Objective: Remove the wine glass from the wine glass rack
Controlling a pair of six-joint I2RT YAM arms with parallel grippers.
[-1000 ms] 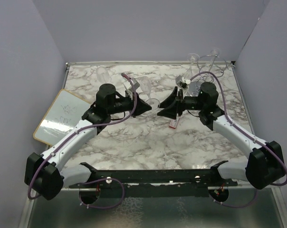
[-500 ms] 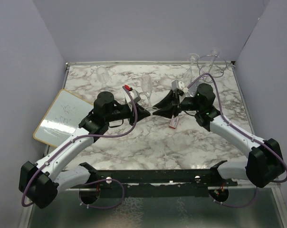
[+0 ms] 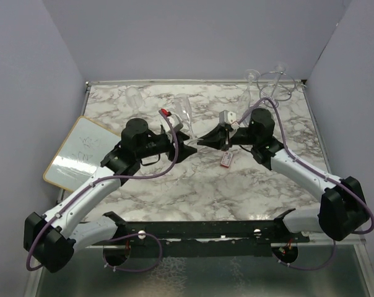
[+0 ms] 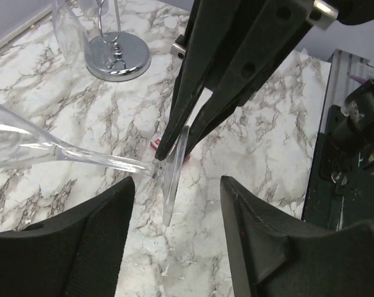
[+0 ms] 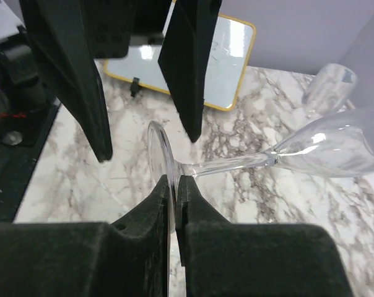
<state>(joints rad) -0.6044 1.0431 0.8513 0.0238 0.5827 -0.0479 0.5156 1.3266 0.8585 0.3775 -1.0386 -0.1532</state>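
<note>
A clear wine glass (image 3: pixel 186 112) hangs tilted in the air between the two arms, its bowl (image 4: pixel 13 143) to the back and its stem (image 5: pixel 230 164) level. My right gripper (image 5: pixel 174 183) is shut on the thin edge of the glass's round foot (image 4: pixel 174 170). My left gripper (image 4: pixel 178 185) stands open on either side of that foot without touching it. In the top view the left gripper (image 3: pixel 188 150) and the right gripper (image 3: pixel 203 141) meet tip to tip at mid-table. The wine glass rack (image 3: pixel 271 81) stands at the back right, its shiny round base (image 4: pixel 119 57) on the marble.
A yellow-rimmed whiteboard (image 3: pixel 82 151) lies at the left table edge. A small pink and white item (image 3: pixel 227 159) lies under the right gripper. Another glass (image 3: pixel 132 96) stands at the back left, and more glasses (image 3: pixel 252 77) hang on the rack. Grey walls close in three sides.
The left gripper has opened and let go of the glass's foot. The right gripper has shut on the foot. The glass has tipped more level and shifted slightly left.
</note>
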